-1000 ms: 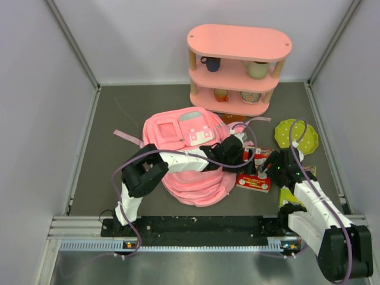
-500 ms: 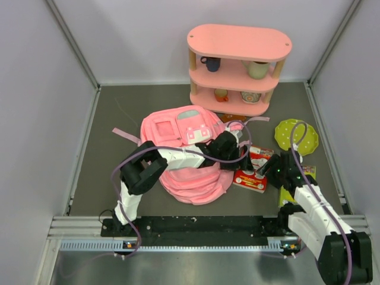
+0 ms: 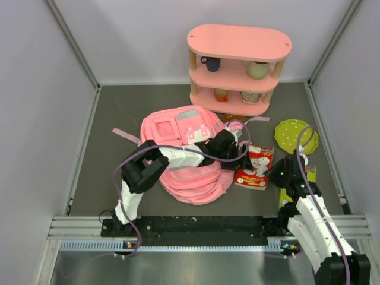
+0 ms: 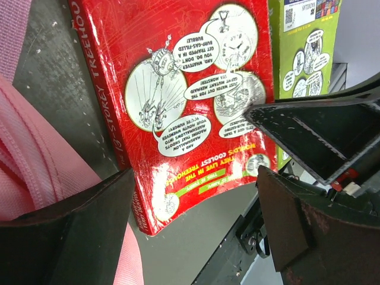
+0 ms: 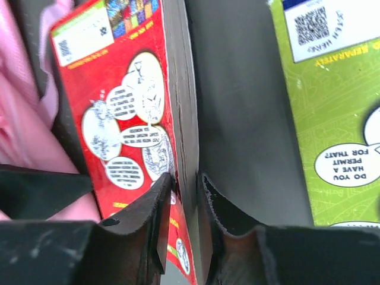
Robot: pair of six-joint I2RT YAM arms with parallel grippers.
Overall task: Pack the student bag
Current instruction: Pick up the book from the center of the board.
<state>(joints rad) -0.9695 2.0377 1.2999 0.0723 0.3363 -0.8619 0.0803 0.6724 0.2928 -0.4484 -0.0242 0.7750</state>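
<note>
The student bag (image 3: 178, 155), a soft pink backpack, lies at the middle of the table, its fabric also showing at the left wrist view's left edge (image 4: 29, 166). A red book (image 3: 256, 167) lies just right of it. My right gripper (image 3: 275, 173) is shut on the red book (image 5: 122, 127), pinching its page edge between both fingers (image 5: 155, 217). My left gripper (image 3: 241, 155) reaches across the bag and stands open (image 4: 190, 228) over the near end of the red book (image 4: 178, 95), touching nothing.
A green book (image 3: 298, 183) lies right of the red one, beside my right arm. A green dotted plate (image 3: 295, 135) sits behind it. The pink three-tier shelf (image 3: 238, 40) with cups and bowls stands at the back. Grey walls close in both sides.
My right gripper has closed onto the red book's right edge, and the book has shifted slightly. The left gripper has turned slightly in place, staying open. The bag moved a little.
</note>
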